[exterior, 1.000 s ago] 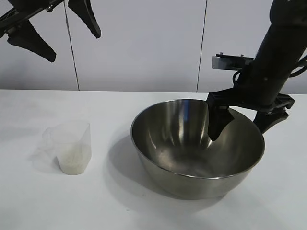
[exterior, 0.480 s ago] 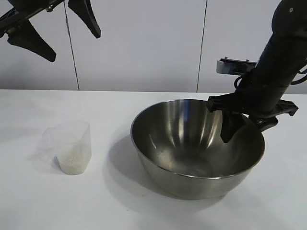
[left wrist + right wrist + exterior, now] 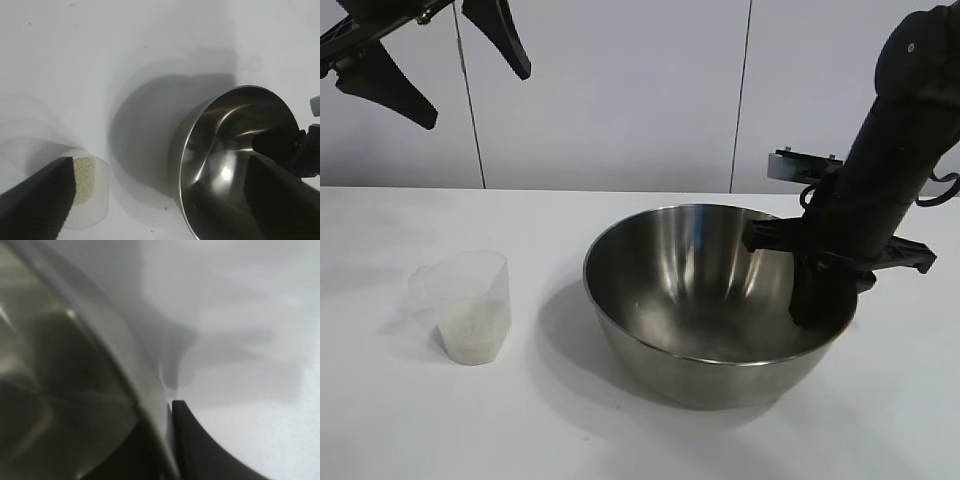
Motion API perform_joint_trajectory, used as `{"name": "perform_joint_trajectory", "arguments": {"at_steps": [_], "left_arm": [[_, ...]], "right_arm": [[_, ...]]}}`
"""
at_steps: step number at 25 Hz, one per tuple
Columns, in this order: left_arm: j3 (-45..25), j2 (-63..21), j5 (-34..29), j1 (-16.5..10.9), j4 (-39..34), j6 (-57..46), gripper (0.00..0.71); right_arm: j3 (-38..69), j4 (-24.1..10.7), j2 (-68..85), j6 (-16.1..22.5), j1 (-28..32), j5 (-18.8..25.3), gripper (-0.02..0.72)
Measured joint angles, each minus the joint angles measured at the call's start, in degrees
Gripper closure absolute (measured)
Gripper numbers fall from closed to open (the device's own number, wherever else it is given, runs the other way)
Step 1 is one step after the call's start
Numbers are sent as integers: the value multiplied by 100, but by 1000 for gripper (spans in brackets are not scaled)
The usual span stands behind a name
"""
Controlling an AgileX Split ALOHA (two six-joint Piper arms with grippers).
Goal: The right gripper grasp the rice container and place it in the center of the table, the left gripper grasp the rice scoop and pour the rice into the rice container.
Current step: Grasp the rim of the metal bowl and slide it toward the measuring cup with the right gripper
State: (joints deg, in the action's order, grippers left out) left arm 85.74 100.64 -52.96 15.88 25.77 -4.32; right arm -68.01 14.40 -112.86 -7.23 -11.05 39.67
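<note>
The rice container (image 3: 700,290), a big shiny steel bowl, stands on the white table (image 3: 420,430) right of the middle. My right gripper (image 3: 820,305) is shut on its right-hand rim, one finger inside the bowl and one outside; in the right wrist view the outer finger (image 3: 200,440) presses against the bowl wall (image 3: 75,390). The rice scoop (image 3: 470,305), a clear plastic cup, stands at the left with rice (image 3: 472,335) in its bottom. My left gripper (image 3: 475,100) hangs open high above the table's left side, empty, looking down on the scoop (image 3: 90,200) and the bowl (image 3: 225,165).
A pale panelled wall (image 3: 640,90) stands behind the table. White tabletop lies between the scoop and the bowl and in front of both.
My right gripper has gone from open astride the bowl's rim to shut on it. The bowl has shifted a little to the left. The left arm has not moved.
</note>
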Motion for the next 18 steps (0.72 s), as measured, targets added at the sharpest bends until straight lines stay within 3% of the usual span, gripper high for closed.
{"name": "perform_joint_trajectory", "arguments": {"at_steps": [4,7,14,18], "left_arm": [[0,0,21,0,0,0,53],[0,0,21,0,0,0,53],[0,0,23,0,0,0,53],[0,0,23,0,0,0,53]], "right_arm": [[6,2,178,0,32,-20,694],[6,229,405,-99,181,-1,694],[33,985,796,-825,928,402,692],[33,1478,801,-1328,1054,754,692]]}}
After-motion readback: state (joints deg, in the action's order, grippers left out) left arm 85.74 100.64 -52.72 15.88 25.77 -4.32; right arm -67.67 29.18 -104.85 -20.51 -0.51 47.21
